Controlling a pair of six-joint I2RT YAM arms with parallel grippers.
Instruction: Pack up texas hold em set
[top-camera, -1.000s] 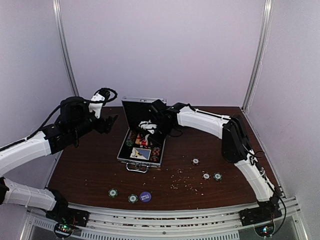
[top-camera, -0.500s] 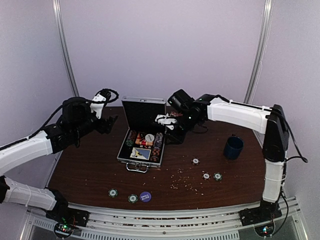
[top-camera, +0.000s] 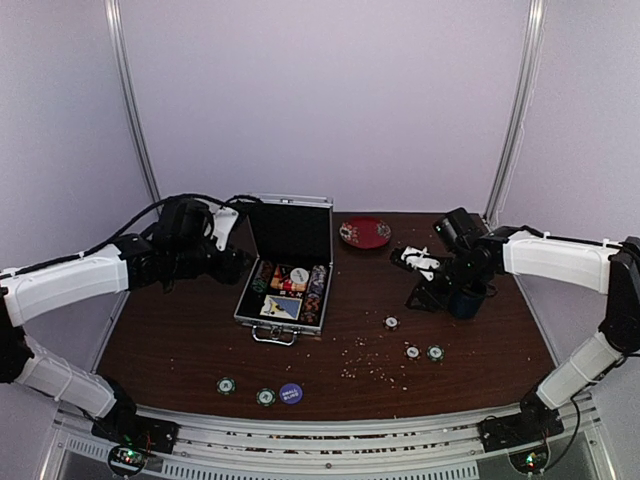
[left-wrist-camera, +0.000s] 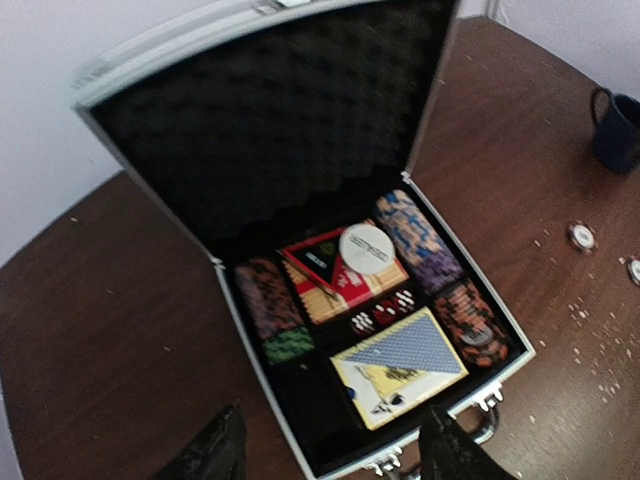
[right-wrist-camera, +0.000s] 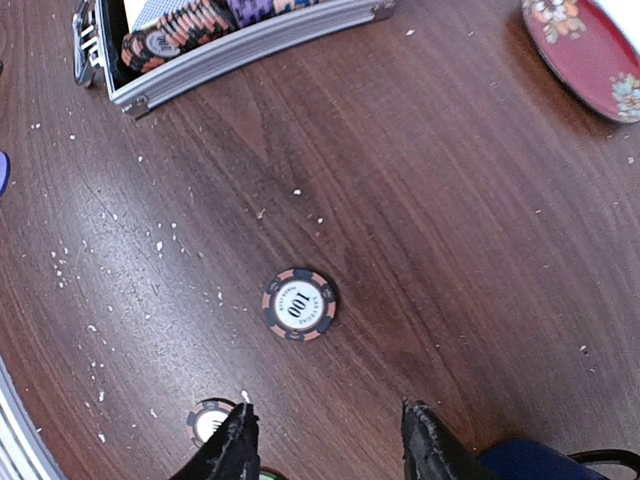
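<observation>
Top view: the open case (top-camera: 283, 318) sits at mid-table, left of centre, lid upright at its far side. The left gripper (top-camera: 232, 265) hovers just beside the case's left edge. The right gripper (top-camera: 417, 280) hangs well right of the case, just beside the mug (top-camera: 467, 300). The jaws of both are too small to read here. A red plate (top-camera: 364, 232) lies behind, between case and mug. Three chips (top-camera: 391, 322) lie apart on the table (top-camera: 170, 340) below the right gripper. Three more (top-camera: 265, 397), one of them blue, lie near the front edge. Crumbs (top-camera: 365, 360) are scattered between.

Left wrist: the left gripper (left-wrist-camera: 330, 450) has its jaws spread, nothing between them, above the case's (left-wrist-camera: 270, 110) front rim. Inside are a red deck (left-wrist-camera: 325, 285) with a white disc (left-wrist-camera: 366, 248) on it, and red dice (left-wrist-camera: 385, 310) in front. A second deck (left-wrist-camera: 400, 365) lies nearest the handle. Rows of chips (left-wrist-camera: 270, 310) fill the right side and the back of the left. The front compartment beside the second deck looks dark. The mug (left-wrist-camera: 615, 130) is at the far right.

Right wrist: the right gripper (right-wrist-camera: 328, 440) has its jaws spread and empty over bare table (right-wrist-camera: 450, 200). A chip marked 100 (right-wrist-camera: 298, 304) lies ahead of them, apart from the fingers (right-wrist-camera: 230, 450). Another chip (right-wrist-camera: 210, 422) lies just beside one finger. A corner of the case (right-wrist-camera: 250, 45) shows at the top, the plate (right-wrist-camera: 585, 50) too, and the mug (right-wrist-camera: 540, 462) at the bottom edge
</observation>
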